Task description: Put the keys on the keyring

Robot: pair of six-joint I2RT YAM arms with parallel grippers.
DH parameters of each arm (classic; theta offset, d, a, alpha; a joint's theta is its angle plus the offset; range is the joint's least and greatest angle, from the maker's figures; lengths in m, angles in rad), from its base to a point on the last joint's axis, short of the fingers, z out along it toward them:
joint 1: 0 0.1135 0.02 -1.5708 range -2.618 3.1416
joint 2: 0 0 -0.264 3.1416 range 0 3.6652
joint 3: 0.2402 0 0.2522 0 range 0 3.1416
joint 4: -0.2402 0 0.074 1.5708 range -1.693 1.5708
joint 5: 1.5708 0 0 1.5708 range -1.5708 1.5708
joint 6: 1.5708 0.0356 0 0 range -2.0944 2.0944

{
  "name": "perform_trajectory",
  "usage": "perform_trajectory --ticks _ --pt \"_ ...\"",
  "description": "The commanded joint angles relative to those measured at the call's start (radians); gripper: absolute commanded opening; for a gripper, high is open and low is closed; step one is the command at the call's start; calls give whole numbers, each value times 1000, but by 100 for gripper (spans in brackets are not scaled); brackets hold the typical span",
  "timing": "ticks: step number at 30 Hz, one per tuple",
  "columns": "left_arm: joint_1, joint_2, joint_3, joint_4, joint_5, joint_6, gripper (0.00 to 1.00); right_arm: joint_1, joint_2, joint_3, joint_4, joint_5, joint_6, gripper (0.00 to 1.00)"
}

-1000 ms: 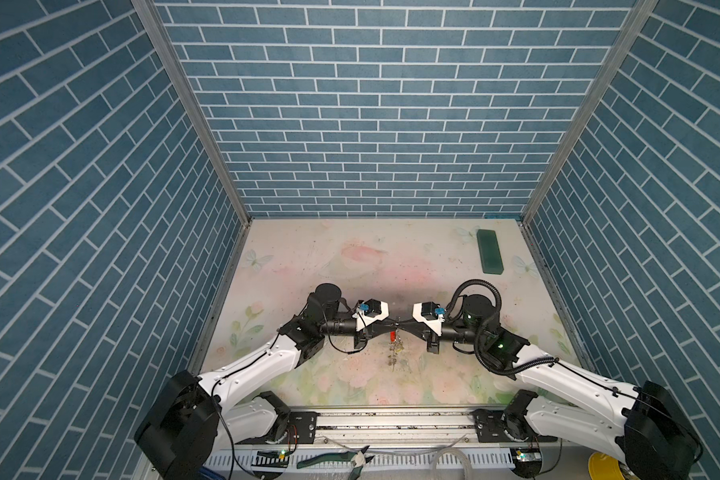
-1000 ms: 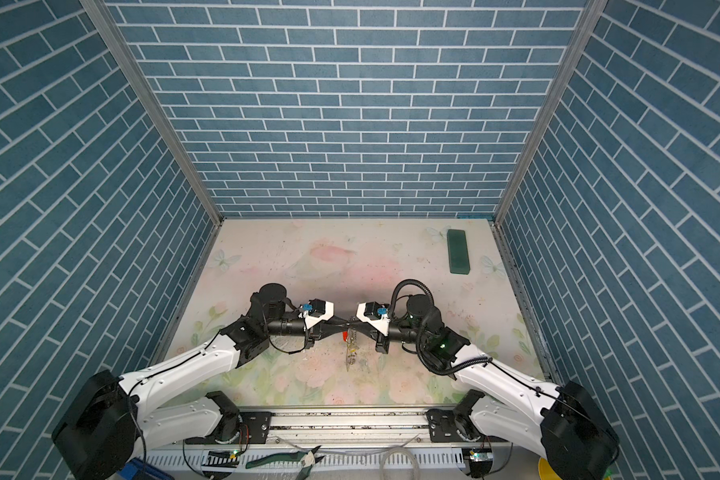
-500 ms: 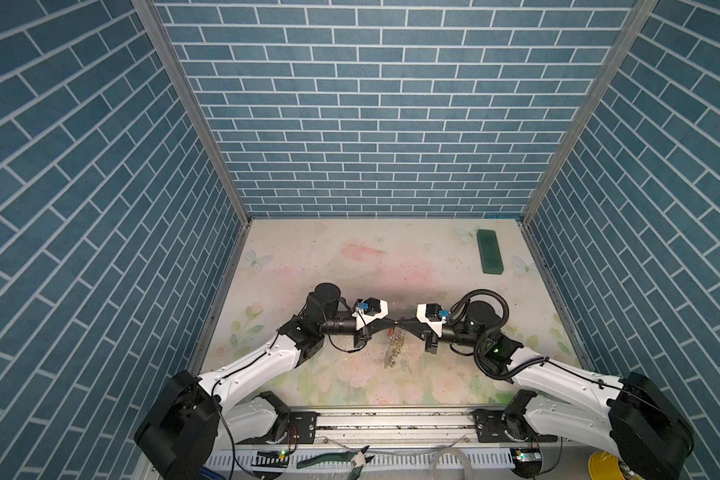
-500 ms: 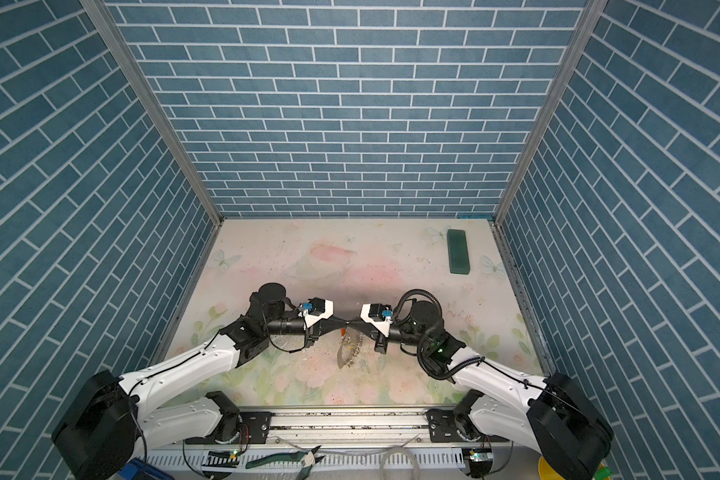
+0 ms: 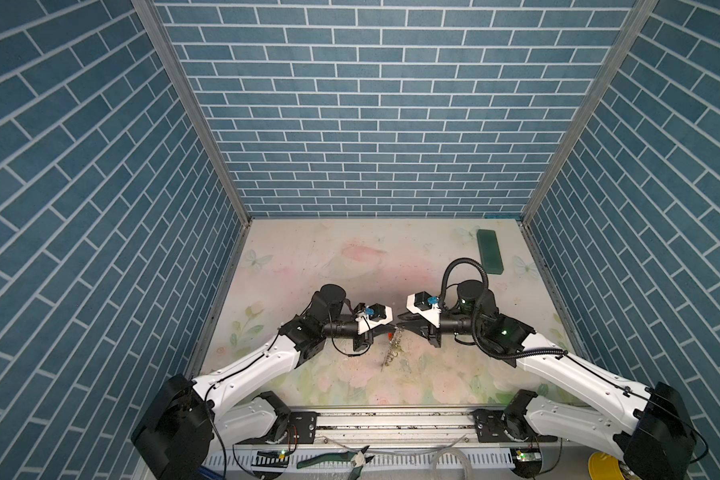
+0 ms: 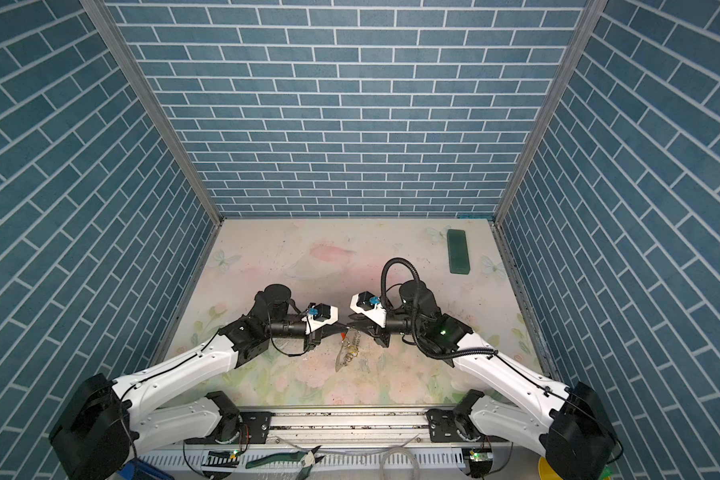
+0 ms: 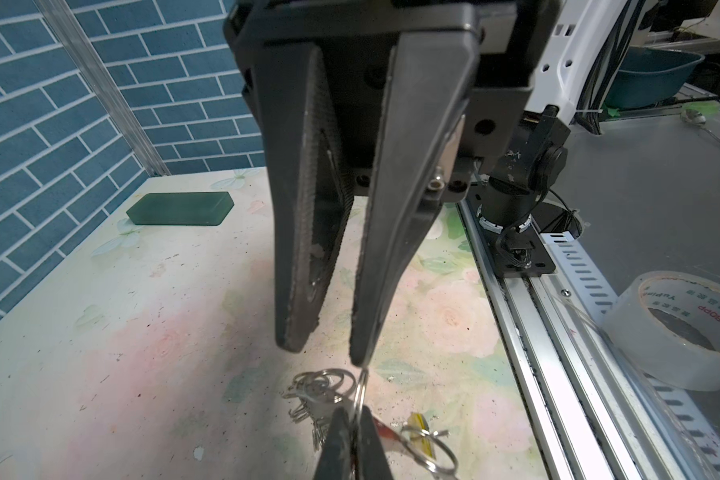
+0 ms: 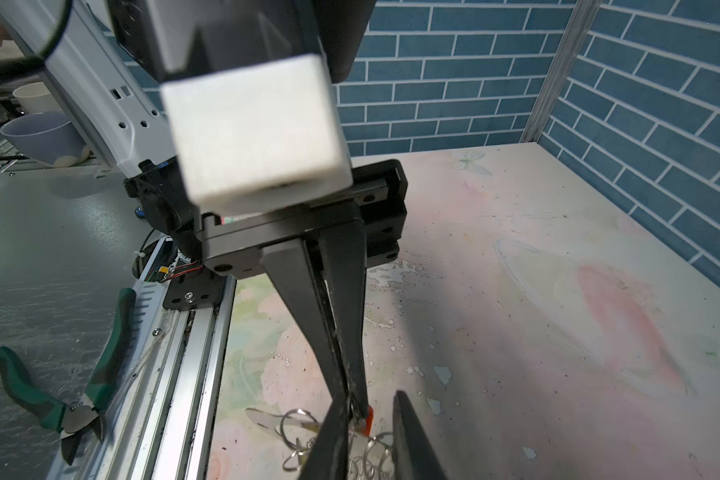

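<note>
**Two grippers meet over the middle of the table**

The left gripper [image 7: 354,415] and the right gripper [image 7: 327,353] point at each other, tip to tip, near the front of the table [image 5: 350,257]. The left gripper's fingers are squeezed tight on the keyring [image 7: 361,386], a thin ring seen from its edge. The right gripper's fingers stand a little apart and grip nothing. One of them touches the top edge of the keyring.

A bunch of small silver rings [image 7: 321,384] hangs from the keyring, just under the two tips. The red key [image 7: 385,432] sits right beside the left fingers. The yellow key [image 7: 418,424] is next to it, with a silver ring around it. In both top views the bunch hangs down toward the table. I cannot tell if its low end touches the table.

There is lots of bare table behind the grippers, all the way to the back wall [image 5: 391,166]. The green block [image 5: 490,257] lies flat near the back right corner, close to the right wall and well apart from the grippers. The metal rail [image 5: 391,419] runs along the front edge of the table, near the hanging bunch. The pliers [image 5: 337,457] lie past the rail, off the table.
</note>
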Motion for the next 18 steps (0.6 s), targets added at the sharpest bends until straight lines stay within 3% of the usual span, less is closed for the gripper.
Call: perform_trajectory --ticks 1,11,18 --pt "-7 -13 27 -38 -4 23 0 10 20 49 -114 -21 -38 19" --pt "-7 -15 29 -30 -2 18 0 24 54 58 -128 -28 -39 17" --pt "-7 -8 31 -28 18 15 0 30 69 61 -106 -31 -41 8"
